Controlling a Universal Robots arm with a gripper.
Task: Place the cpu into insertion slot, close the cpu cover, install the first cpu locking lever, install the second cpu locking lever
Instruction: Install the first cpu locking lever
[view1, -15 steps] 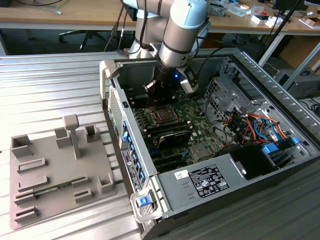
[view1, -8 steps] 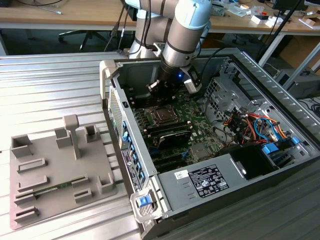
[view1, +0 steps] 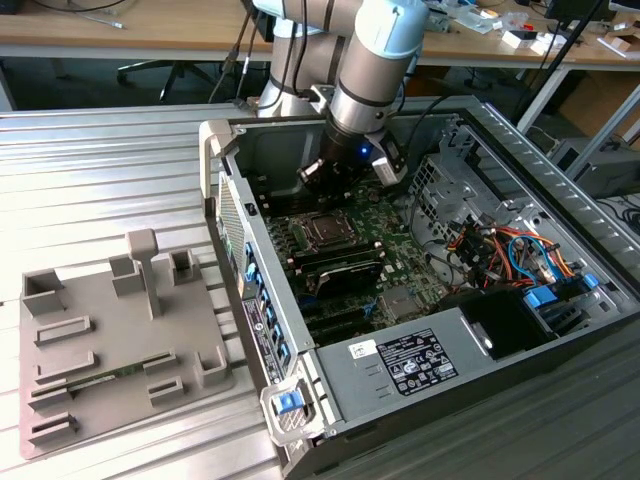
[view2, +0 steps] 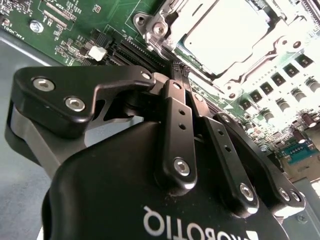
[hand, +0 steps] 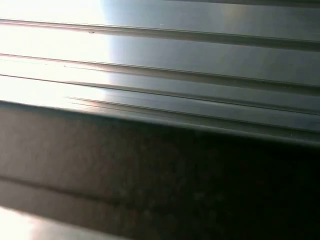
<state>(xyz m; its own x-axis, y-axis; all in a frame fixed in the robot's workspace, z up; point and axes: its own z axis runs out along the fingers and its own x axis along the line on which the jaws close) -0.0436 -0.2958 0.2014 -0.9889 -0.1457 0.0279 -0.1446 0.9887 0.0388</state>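
- On the exterior view's left, a grey fixture tray (view1: 110, 340) with upright blocks lies on the ribbed metal surface (view1: 90, 170), at about 8 o'clock from the open computer case (view1: 400, 390) and well apart from the arm.
- The green motherboard (view1: 400, 235) lies flat inside the case; on it the insertion slot (view1: 325, 231) shows as a square socket with a shiny rim.
- The gripper (view1: 328, 178) hangs from the arm (view1: 375, 70) just above the board, near the slot; in the exterior view the slot lies at roughly 6 o'clock from the gripper, close to it but apart.
- In the second wrist view the gripper (view2: 175, 80) has its black fingers (view2: 172, 127) drawn together at the tips, with nothing between them.
- In that same view the cpu (view2: 227, 35) sits in the slot, its pale metal face up, just beyond the fingertips and not touched by them.
- The cpu cover (view2: 165, 27) lies around the cpu as a bright silver frame; whether it is fully pressed down I cannot tell.
- On the exterior view's right, at about 4 o'clock from the slot, coloured cables (view1: 505, 245) run across the case beside a black block (view1: 510, 325).
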